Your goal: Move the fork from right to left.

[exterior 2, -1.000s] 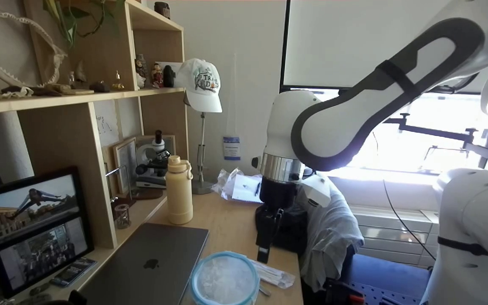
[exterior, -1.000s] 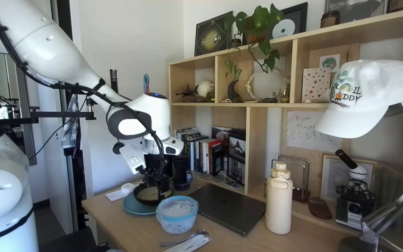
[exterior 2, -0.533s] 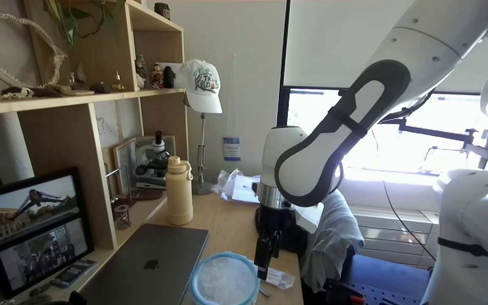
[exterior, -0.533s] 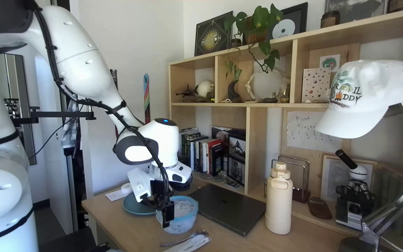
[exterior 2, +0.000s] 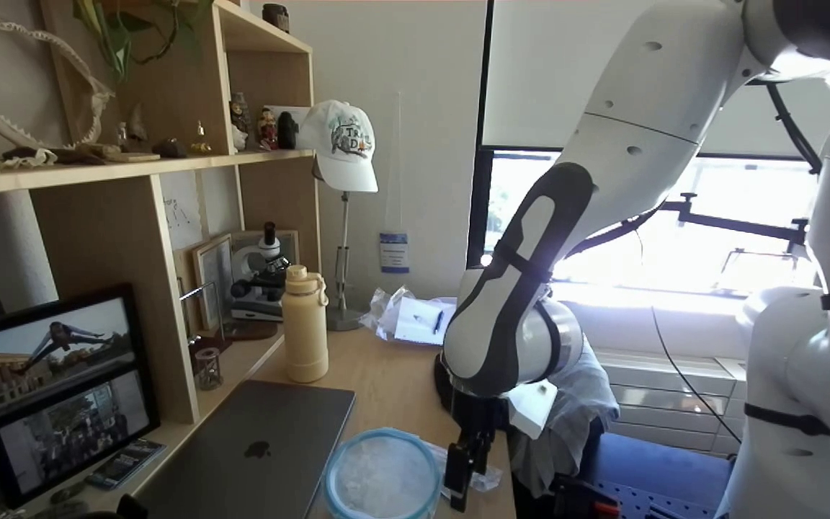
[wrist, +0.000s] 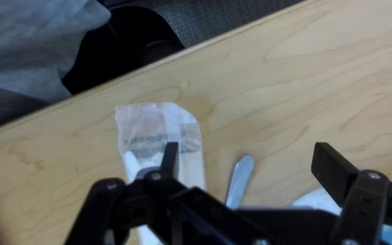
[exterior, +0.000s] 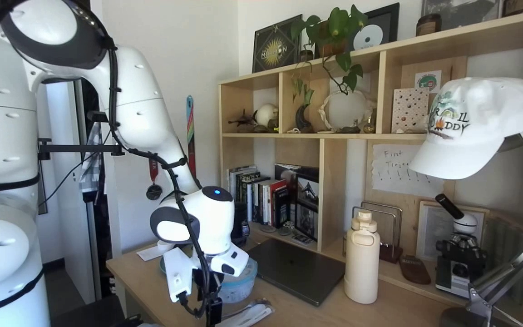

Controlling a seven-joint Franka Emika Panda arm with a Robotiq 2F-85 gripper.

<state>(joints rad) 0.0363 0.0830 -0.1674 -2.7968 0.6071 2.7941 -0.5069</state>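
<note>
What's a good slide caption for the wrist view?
The open claw hangs over a wooden desk, a grey utensil handle framed in its gap beside a partly clear packet.

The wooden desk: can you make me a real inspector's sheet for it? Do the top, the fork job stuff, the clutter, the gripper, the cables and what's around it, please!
Surface: pale wooden desk with grain lines.
Job's things: what is probably the fork's handle lies beside a clear packet; its other end is hidden in the wrist view.
Clutter: that packet, a round tub with a blue rim, a closed laptop, an upright cream bottle.
Gripper: open; in its grip, nothing seen.
Cables: black cable strapped along the arm, looping near the gripper.
Surroundings: wooden shelves, a plant, a white cap.
</note>
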